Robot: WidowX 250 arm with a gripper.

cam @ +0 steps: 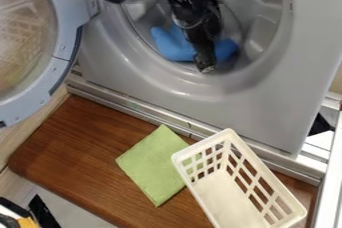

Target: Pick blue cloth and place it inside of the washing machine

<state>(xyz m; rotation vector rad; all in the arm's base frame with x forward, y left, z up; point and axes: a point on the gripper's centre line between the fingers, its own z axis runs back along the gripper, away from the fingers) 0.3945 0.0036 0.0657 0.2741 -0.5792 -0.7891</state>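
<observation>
The blue cloth (175, 45) lies crumpled inside the drum of the washing machine (272, 103), low in the round opening. The black gripper (206, 67) hangs from the top edge into the opening, in front of the cloth, covering its middle. Blue fabric shows on both sides of the gripper. Whether the gripper holds any of the cloth I cannot tell.
The machine's round door (62, 52) stands open at the left. Below the machine, a brown wooden board (87, 144) carries a folded green cloth (152, 167) and a white slotted basket (230, 197), whose edge overlaps the green cloth. A metal rail runs along the machine's base.
</observation>
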